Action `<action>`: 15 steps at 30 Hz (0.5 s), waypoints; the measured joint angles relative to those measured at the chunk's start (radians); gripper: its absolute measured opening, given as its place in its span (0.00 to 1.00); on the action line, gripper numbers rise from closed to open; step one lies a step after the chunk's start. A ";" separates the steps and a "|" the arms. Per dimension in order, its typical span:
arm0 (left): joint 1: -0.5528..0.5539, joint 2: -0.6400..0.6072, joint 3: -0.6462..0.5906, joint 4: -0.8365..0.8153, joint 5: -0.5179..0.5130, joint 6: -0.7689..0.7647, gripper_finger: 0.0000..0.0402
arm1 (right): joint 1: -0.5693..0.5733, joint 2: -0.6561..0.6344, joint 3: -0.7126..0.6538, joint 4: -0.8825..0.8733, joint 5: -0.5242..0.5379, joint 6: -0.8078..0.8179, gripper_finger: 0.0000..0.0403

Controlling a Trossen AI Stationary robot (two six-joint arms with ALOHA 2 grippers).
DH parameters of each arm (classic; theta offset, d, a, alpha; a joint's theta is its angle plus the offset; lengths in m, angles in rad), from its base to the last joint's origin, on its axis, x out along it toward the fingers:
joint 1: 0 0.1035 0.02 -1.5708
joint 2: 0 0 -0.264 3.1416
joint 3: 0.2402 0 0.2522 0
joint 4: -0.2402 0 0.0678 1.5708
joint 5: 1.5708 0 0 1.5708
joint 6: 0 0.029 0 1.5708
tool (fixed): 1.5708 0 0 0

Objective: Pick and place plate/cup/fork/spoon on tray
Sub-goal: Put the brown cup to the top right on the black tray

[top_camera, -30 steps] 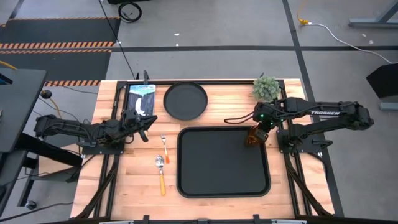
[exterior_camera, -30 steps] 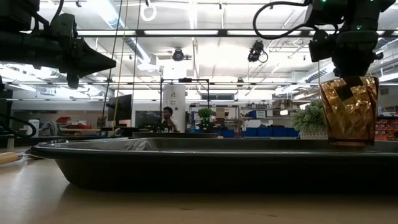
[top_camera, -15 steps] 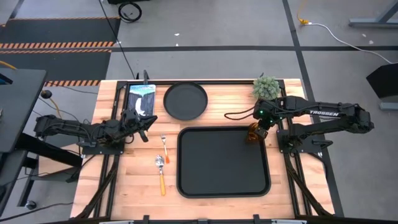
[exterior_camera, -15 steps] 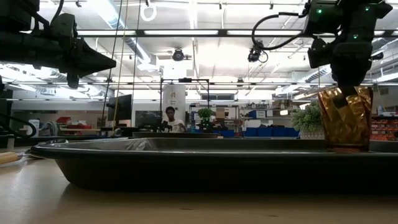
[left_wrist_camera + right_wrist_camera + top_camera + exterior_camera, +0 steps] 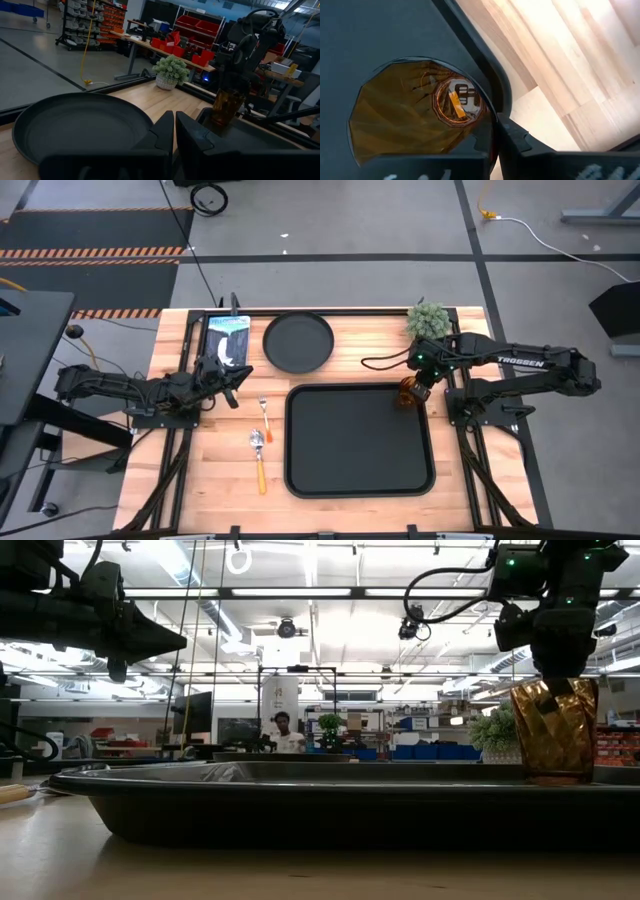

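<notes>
1. Lying nearest the table's front edge, the spoon (image 5: pixel 259 455) rests on bare wood left of the tray (image 5: pixel 350 475), with the fork (image 5: pixel 264 414) just behind it; neither touches the tray.
2. Reaching in from the right side, the right arm stretches nearly level across the table, its right gripper (image 5: pixel 411 388) bent down over the tray's far right corner.
3. Its fingers (image 5: pixel 512 137) are clamped on the rim of the cup (image 5: pixel 554 732), one finger inside the wall and one outside; the cup stands upright on the tray floor in that corner, close to the rim.
4. From table height the cup's foot is cut off by the tray's wall, so contact with the floor is hard to confirm.
5. The left arm waits low over the table's left side, and the left gripper (image 5: pixel 232 381) has its fingers (image 5: pixel 165 135) pressed together on nothing.
6. Farther back, the plate (image 5: pixel 298 342) lies on the wood behind the tray, apart from it.
7. A potted plant (image 5: pixel 427 321) stands at the far right, behind the right gripper.
</notes>
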 joint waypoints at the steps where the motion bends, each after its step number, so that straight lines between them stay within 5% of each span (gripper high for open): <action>1: 0.000 0.000 0.000 0.000 0.000 0.000 0.06 | 0.000 0.000 0.000 0.000 0.008 0.000 0.05; 15: 0.000 0.000 0.000 0.000 0.000 0.000 0.06 | 0.000 0.000 0.000 0.013 0.034 0.003 0.20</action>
